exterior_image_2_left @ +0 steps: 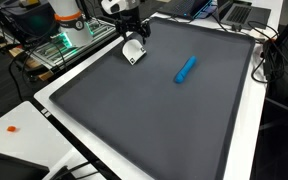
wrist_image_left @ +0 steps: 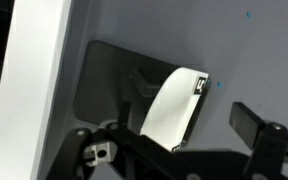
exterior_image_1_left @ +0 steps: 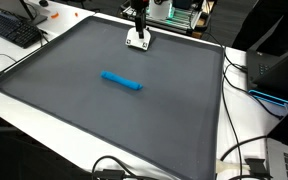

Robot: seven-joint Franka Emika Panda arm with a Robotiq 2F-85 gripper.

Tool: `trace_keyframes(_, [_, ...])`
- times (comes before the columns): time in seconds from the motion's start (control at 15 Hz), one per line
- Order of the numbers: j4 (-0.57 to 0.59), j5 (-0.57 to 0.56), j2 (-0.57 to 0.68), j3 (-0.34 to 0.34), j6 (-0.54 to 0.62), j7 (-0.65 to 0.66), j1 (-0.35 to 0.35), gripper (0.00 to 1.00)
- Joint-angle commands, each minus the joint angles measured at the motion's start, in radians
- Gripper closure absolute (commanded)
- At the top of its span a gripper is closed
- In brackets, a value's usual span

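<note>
Mat of dark grey rubber [exterior_image_1_left: 74, 120] lies in front, a blue roll of modelling dough [exterior_image_1_left: 122, 81] on its middle. At the far edge the black gripper [exterior_image_1_left: 139, 29] hangs over a small white block [exterior_image_1_left: 137, 41]; it does not pinch it. Looks like the grabbing step; lifting needs a firm squeeze.

Mat [exterior_image_1_left: 84, 120] matt grey, prob. rubber; roll blue modelling dough; block [exterior_image_1_left: 138, 40] glossy white.
</note>
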Motion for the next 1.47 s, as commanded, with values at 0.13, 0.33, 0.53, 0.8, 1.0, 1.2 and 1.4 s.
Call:
trace_keyframes(0.13, [0.001, -0.013, 0.047, -0.022, 0.096, 0.067, 0.026, 0.00])
trace_keyframes(0.33, [0.002, -0.017, 0.060, -0.025, 0.140, 0.085, 0.031, 0.00])
trace_keyframes(0.53, [0.000, -0.025, 0.070, -0.028, 0.171, 0.111, 0.032, 0.00])
trace_keyframes(0.8, [-0.001, -0.040, 0.085, -0.034, 0.201, 0.151, 0.033, 0.00])
trace_keyframes(1.0, [-0.002, -0.042, 0.093, -0.038, 0.214, 0.169, 0.037, 0.16])
trace_keyframes(1.2, [-0.002, -0.040, 0.099, -0.042, 0.223, 0.184, 0.041, 0.47])
trace_keyframes(1.4, [-0.002, -0.031, 0.100, -0.046, 0.230, 0.198, 0.046, 0.70])
